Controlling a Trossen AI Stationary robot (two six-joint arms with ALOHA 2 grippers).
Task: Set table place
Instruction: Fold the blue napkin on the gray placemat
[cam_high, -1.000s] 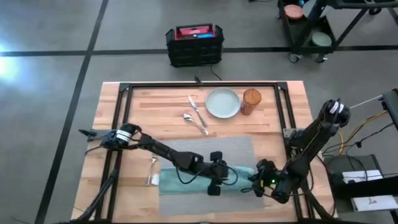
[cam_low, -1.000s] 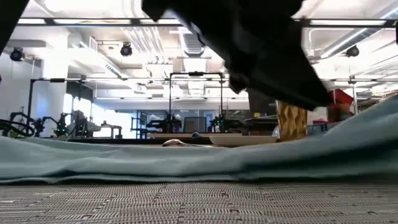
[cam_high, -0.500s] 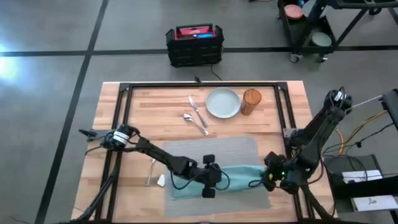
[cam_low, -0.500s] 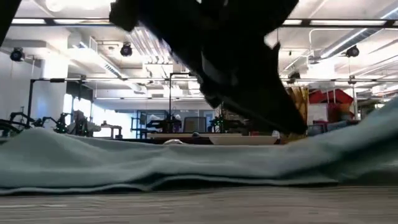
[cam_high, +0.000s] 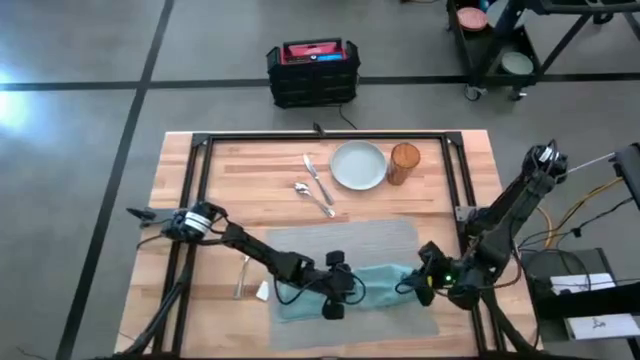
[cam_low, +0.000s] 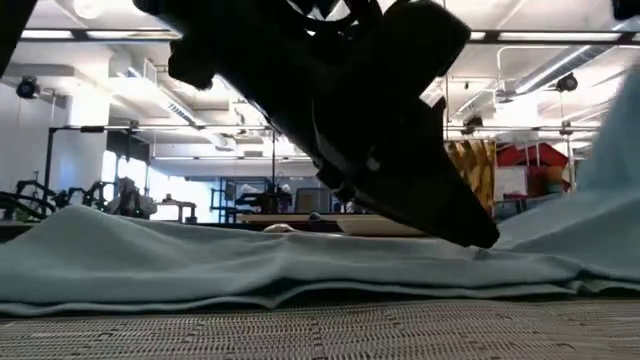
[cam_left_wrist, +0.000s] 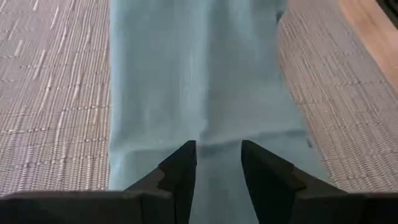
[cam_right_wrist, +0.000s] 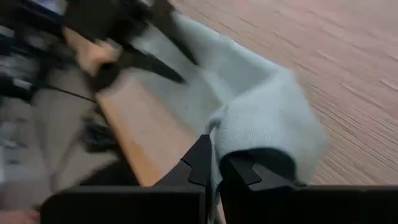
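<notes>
The grey placemat (cam_high: 350, 240) lies at the table's near middle, and the teal napkin (cam_high: 385, 288) lies lengthwise along its near part. My left gripper (cam_high: 345, 290) is open over the napkin's middle (cam_left_wrist: 199, 74). My right gripper (cam_high: 415, 283) is shut on the napkin's right end. A fork (cam_high: 243, 275) lies on the wood left of the placemat. Knife and spoon (cam_high: 315, 187), the pale plate (cam_high: 358, 165) and the amber glass (cam_high: 404, 163) stand at the far side. My left gripper sets its two spread fingertips (cam_left_wrist: 180, 163) on the napkin's middle strip, slanting down from the table's left, along the cloth. A small crease (cam_left_wrist: 217, 147) shows between them. The cloth there lies flat on the placemat (cam_low: 320, 330). My right gripper pinches the napkin's right end (cam_right_wrist: 249, 134) between its shut fingers, coming from the table's right. The cloth bunches and drapes over the fingertips, so the layers cannot be counted. This end (cam_low: 610, 190) is raised off the placemat; the remainder lies down.
A small white scrap (cam_high: 260, 290) lies beside the fork. The black frame's posts (cam_high: 195, 200) stand at the table's left and right. A black crate (cam_high: 313, 72) sits on the floor beyond the far edge. Bare wood shows between the placemat and the plate.
My right gripper has raised the napkin's right end. My left gripper has come down onto the napkin's middle.
</notes>
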